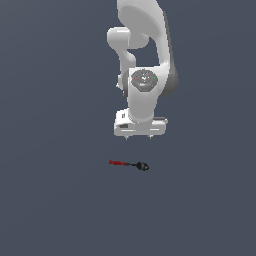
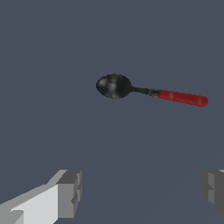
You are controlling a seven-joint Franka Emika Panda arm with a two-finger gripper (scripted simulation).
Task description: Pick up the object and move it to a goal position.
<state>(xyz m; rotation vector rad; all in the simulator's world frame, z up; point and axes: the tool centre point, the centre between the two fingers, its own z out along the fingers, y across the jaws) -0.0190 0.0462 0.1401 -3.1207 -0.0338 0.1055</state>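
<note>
The object [image 1: 129, 164] is a tiny tool with a red handle, a black shaft and a rounded black head. It lies flat on the dark grey floor, the handle toward the exterior view's left. In the wrist view the object [image 2: 148, 91] shows whole, apart from the fingers. My gripper [image 1: 137, 136] hangs above the object, a little behind it, and is open and empty. Its two grey fingertips [image 2: 70, 192] stand wide apart in the wrist view, with the gripper [image 2: 141, 192] holding nothing between them.
The white arm [image 1: 145, 55] rises behind the gripper. The dark grey floor [image 1: 55, 200] spreads flat all around, with no other object in view.
</note>
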